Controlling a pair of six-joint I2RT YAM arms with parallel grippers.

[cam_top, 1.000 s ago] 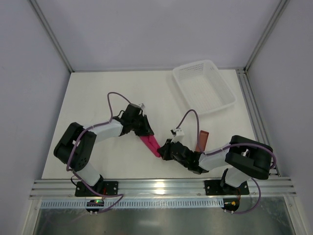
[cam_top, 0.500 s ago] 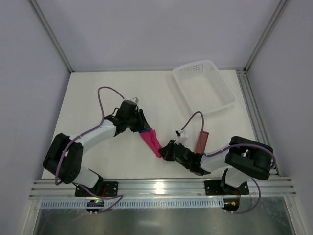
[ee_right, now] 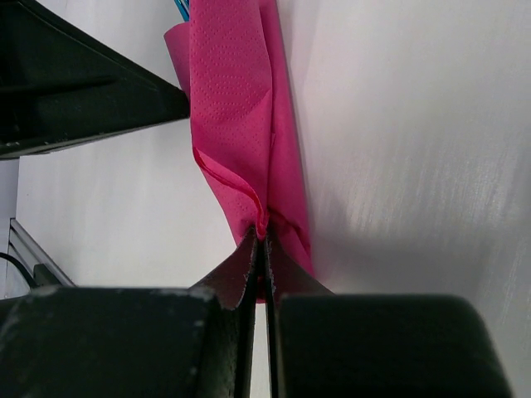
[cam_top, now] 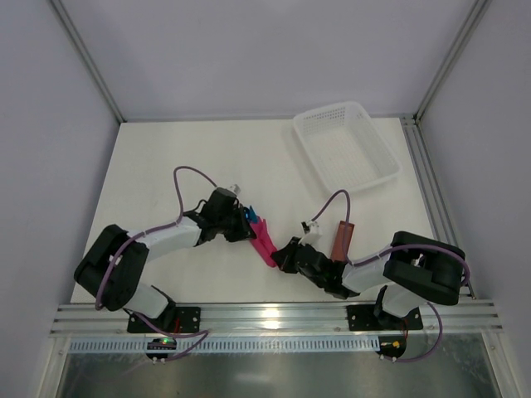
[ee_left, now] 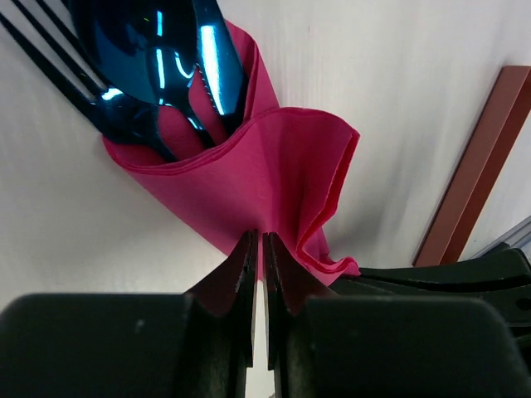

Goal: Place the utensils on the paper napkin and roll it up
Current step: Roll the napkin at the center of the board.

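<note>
The paper napkin (cam_top: 264, 239) lies on the tabletop just left of the reddish-brown sleeve (cam_top: 341, 239). It is loosely folded around the blue utensils (ee_left: 158, 58), whose heads poke out at the end farther from the sleeve. The left gripper (ee_left: 257, 249) has its jaws nearly shut over the napkin, and the right gripper (ee_right: 261, 240) nips the end nearer the sleeve. Opposed pulls could tear the thin paper, or the cutlery could slide out of the open end. No brand or writing is legible.
</note>
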